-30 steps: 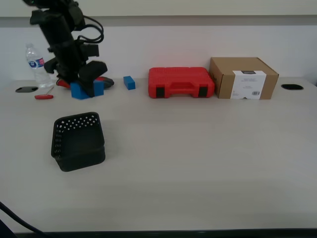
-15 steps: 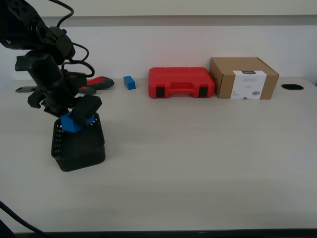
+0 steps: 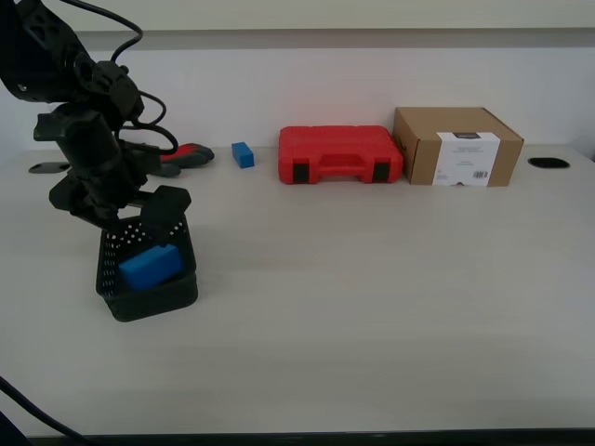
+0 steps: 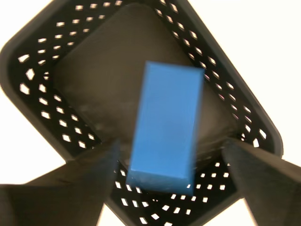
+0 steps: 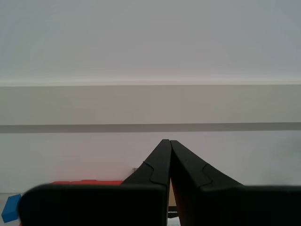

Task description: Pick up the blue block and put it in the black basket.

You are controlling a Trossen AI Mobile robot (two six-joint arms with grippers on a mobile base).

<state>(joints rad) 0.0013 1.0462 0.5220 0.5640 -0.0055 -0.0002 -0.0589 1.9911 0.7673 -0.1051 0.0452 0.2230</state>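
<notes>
The blue block (image 3: 149, 267) lies tilted inside the black basket (image 3: 158, 299) at the exterior view's left. My first gripper (image 3: 130, 216) hangs just above the basket's rim, open and empty. In the first wrist view the blue block (image 4: 164, 141) shows slightly blurred, free between the spread fingers (image 4: 80, 183), over the basket's floor and holed walls (image 4: 37, 94). My second gripper (image 5: 168, 142) is shut on nothing and faces the wall; it does not show in the exterior view.
Along the back of the table stand a small blue block (image 3: 243, 154), a red case (image 3: 339, 154) and a cardboard box (image 3: 456, 146). A red-and-black tool (image 3: 183, 155) lies behind the arm. A cable grommet (image 3: 548, 163) sits at the far right.
The first arm carried the blue block from the back of the table to above the basket, then opened. The block dropped into the basket.
</notes>
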